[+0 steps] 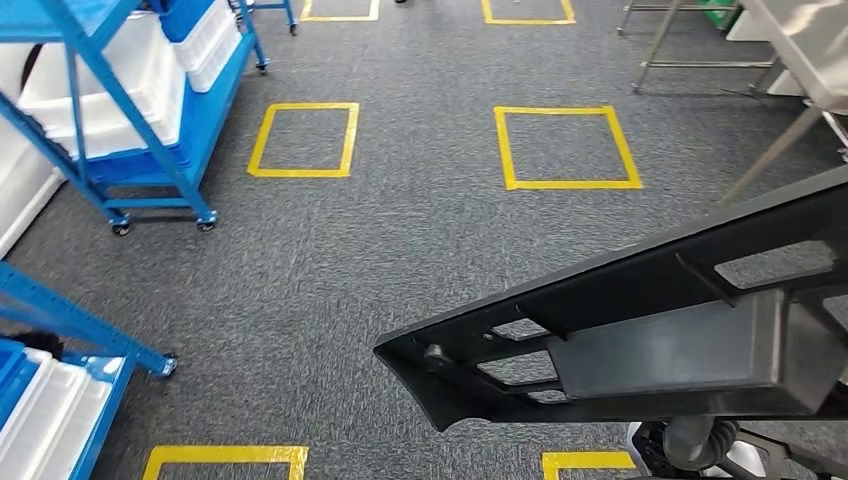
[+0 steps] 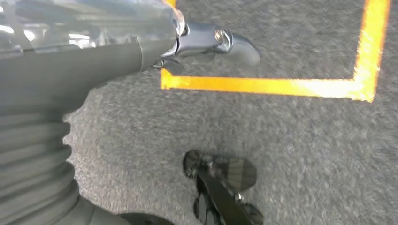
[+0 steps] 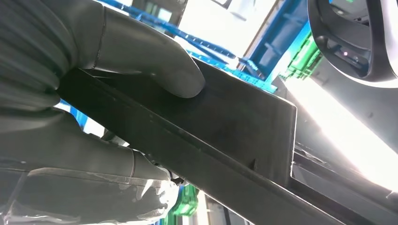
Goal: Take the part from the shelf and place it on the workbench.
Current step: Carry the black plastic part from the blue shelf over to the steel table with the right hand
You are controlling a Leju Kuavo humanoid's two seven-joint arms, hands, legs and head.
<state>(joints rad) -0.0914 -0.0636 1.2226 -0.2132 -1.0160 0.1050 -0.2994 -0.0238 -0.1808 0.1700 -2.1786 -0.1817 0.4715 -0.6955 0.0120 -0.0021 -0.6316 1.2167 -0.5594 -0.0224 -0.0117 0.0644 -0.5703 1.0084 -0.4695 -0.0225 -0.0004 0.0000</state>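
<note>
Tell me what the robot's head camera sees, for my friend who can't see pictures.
A long black plastic part with cut-out slots stretches across the lower right, carried above grey carpet marked with yellow tape squares. Blue wheeled shelves holding white bins stand at the upper left, and metal table legs show at the upper right.

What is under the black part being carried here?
Under the black part, which the right hand grips, lie grey carpet and yellow tape squares. The part hides the floor directly below it.
</note>
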